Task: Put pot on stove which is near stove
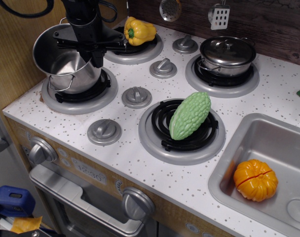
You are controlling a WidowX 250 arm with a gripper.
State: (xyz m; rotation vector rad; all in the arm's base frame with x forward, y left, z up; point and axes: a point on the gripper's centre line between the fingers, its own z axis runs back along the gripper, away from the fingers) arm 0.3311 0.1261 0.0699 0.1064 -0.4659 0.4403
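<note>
The shiny lidless steel pot [66, 66] with wire loop handles is over the front-left stove burner [81, 96], which has black coil rings in a grey rim. The pot stands upright and looks low over or resting on the coils; I cannot tell which. My black gripper [93, 49] reaches down from above and is shut on the pot's right rim, one finger inside and one outside.
A yellow pepper [138, 30] lies on the back-left burner. A lidded steel pot [227, 53] sits on the back-right burner. A green bitter gourd [189, 115] lies on the front-right burner. An orange pumpkin [255, 179] is in the sink [268, 143]. Knobs [136, 96] stand between burners.
</note>
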